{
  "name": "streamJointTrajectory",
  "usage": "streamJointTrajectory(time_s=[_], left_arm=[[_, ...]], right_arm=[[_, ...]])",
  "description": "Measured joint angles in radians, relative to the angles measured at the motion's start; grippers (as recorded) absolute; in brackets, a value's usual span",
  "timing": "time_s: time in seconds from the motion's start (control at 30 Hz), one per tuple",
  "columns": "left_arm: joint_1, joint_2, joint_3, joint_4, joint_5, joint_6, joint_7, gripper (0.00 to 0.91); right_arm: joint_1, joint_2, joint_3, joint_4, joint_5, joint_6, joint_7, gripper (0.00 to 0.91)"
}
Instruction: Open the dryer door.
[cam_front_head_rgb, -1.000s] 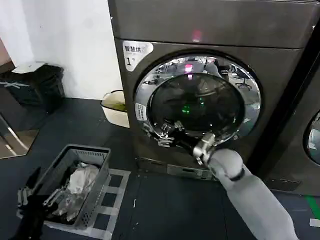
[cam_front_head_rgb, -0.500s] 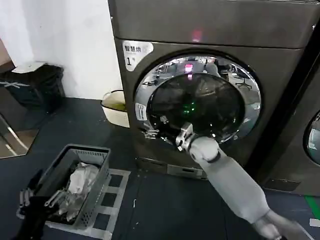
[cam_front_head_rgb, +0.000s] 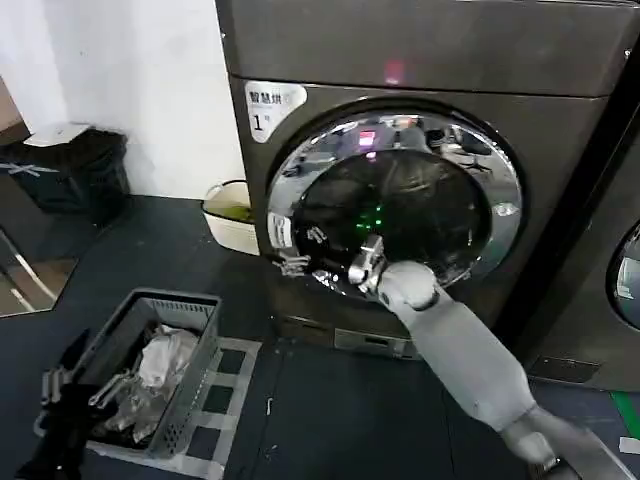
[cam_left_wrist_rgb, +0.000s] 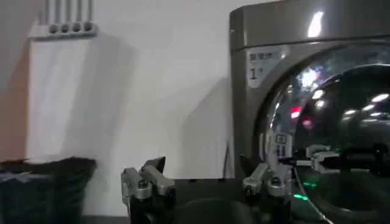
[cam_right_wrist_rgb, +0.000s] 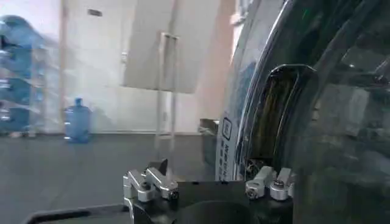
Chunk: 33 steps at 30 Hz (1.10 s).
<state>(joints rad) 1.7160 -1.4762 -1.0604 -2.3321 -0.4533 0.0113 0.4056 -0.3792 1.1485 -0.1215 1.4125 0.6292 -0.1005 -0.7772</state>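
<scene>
While the left pincer (cam_front_head_rgb: 60, 385) hangs open low down, the right pincer (cam_front_head_rgb: 300, 264), spread, meets the dryer door (cam_front_head_rgb: 395, 205) rim, contact unclear.

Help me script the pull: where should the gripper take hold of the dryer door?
Probably at the recessed handle slot in the dryer door chrome rim, on its left edge, approached from the front; right gripper is there.

Head camera looking down at dryer (cam_front_head_rgb: 420, 150), both wrist cameras sharing its door (cam_left_wrist_rgb: 341, 128)
</scene>
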Motion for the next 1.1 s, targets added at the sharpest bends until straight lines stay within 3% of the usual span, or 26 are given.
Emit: streamJointTrajectory(time_s=[0.23, 0.6, 0.8, 1.1], left_arm=[[-0.064, 0.162, 0.009, 0.104, -0.123, 0.008, 0.048, 0.907], [-0.229, 0.432, 0.117, 0.298, -0.326, 0.057, 0.026, 0.907], [-0.363, 0.521, 0.256, 0.379, -0.452, 0.108, 0.038, 0.907], [-0.637, 0.648, 0.587, 0.538, -0.469, 0.099, 0.132, 0.907]], right_arm=[[-0.068, -0.08, 0.037, 0.083, -0.02, 0.029, -0.228, 0.907], [-0.202, -0.172, 0.138, 0.201, -0.016, 0.069, -0.447, 0.907], [-0.327, -0.228, 0.259, 0.291, 0.011, 0.095, -0.507, 0.907], [-0.667, -0.3, 0.622, 0.46, 0.056, 0.184, -0.59, 0.907]])
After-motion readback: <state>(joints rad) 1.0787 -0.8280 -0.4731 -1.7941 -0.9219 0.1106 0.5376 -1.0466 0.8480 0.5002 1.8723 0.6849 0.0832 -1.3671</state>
